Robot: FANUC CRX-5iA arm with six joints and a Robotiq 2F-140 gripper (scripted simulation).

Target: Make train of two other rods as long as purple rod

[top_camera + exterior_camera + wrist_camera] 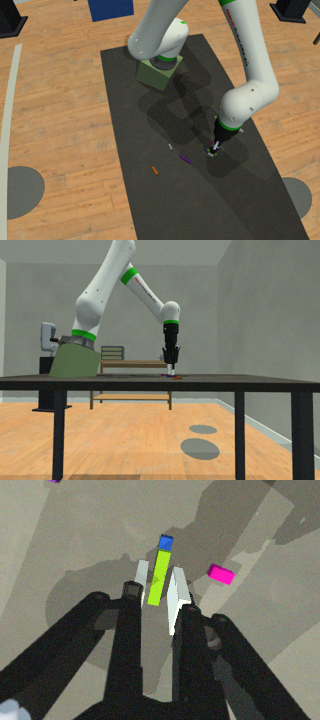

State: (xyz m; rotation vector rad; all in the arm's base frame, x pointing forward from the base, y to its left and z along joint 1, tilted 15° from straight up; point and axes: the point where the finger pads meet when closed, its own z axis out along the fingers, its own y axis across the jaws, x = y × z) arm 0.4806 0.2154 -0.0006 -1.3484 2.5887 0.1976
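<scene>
The lime rod (159, 580) lies flat on the dark mat (160, 206), and the small blue rod (166, 542) (206, 149) lies in line with it, touching or nearly touching its far end. My gripper (158, 578) (213, 151) (170, 372) stands low over the lime rod with its fingers a little apart on either side, and a gap shows beside the rod. The magenta rod (221, 573) (213, 141) lies just to the right in the wrist view. The purple rod (185, 158) (171, 375) lies to the left of the gripper in the top view.
The grey rod (170, 146) and the orange rod (154, 170) (177, 378) lie further left on the mat. The arm's green pedestal (155, 74) stands at the mat's far end.
</scene>
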